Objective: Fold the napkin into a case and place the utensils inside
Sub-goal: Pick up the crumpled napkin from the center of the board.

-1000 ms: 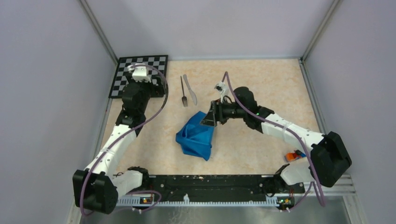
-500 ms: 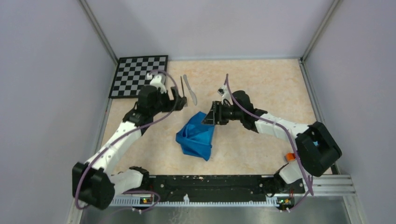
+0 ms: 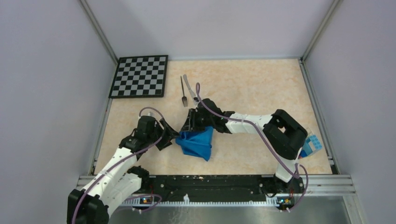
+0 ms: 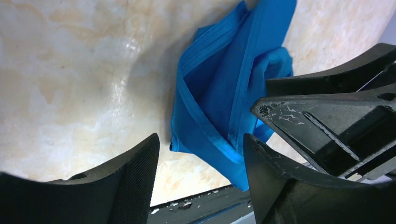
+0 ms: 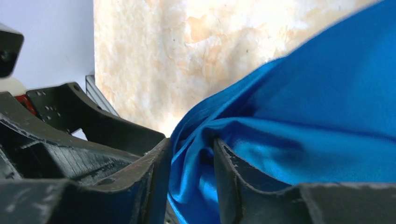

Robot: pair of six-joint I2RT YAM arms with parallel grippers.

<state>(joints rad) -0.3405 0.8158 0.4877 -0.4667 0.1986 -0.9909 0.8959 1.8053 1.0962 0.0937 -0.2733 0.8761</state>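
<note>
While the right gripper (image 5: 191, 149) pinches a fold of the napkin (image 3: 198, 142) mid-frame, the left gripper (image 4: 201, 140) gapes at its corner. Limp cloth; I'd grab hems.

I'm seeing the bright blue napkin (image 3: 196, 143) lying crumpled in loose folds near the middle of the tabletop (image 3: 261, 84). The dark fork (image 3: 184, 93) and pale knife (image 3: 187, 83) are lying side by side toward the far edge, apart from the cloth.

- Left arm (image 3: 113, 161) and right arm (image 3: 247, 122): white link shells, black joints.
- Purple cables (image 3: 149, 108) loop along both.
- Left end effector (image 4: 201, 140) fingers black, pads textured, edges scuffed.
</note>
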